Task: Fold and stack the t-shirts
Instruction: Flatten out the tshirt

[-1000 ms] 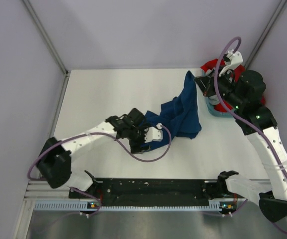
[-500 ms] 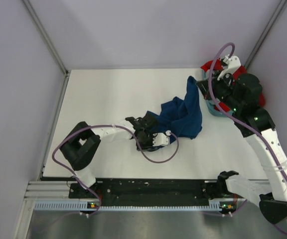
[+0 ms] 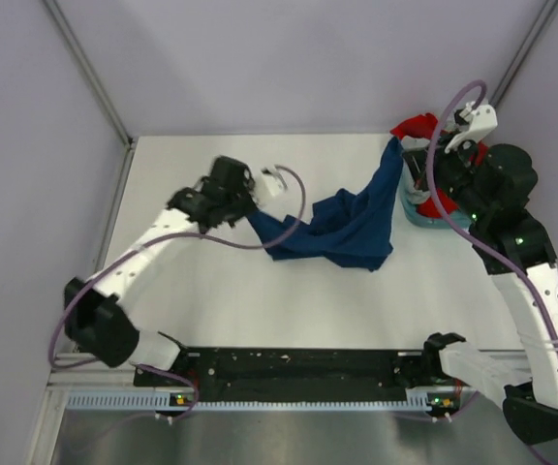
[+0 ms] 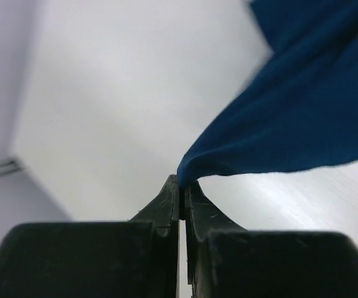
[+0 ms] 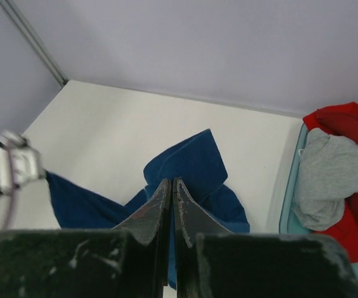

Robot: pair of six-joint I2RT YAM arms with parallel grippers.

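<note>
A navy blue t-shirt point(image 3: 347, 228) is stretched across the white table between both grippers. My left gripper point(image 3: 248, 211) is shut on its left corner, and the left wrist view shows the cloth point(image 4: 303, 112) pinched at the tips of that gripper point(image 4: 182, 181). My right gripper point(image 3: 400, 160) is shut on the shirt's upper right end, lifted beside the basket. From the right wrist, the navy cloth point(image 5: 197, 161) hangs down below the closed gripper point(image 5: 171, 181). A red t-shirt point(image 5: 340, 121) and a grey t-shirt point(image 5: 331, 177) lie in the basket.
The light blue basket point(image 3: 417, 215) stands at the table's right edge, close under the right arm. Purple-grey walls close in the table at the back and both sides. A black rail point(image 3: 298, 373) runs along the near edge. The left arm's purple cable point(image 3: 289, 228) loops over the table.
The left gripper has shut on the navy shirt's corner and pulled it left and toward the back, spreading the cloth. The right gripper has shifted slightly right, still holding the shirt.
</note>
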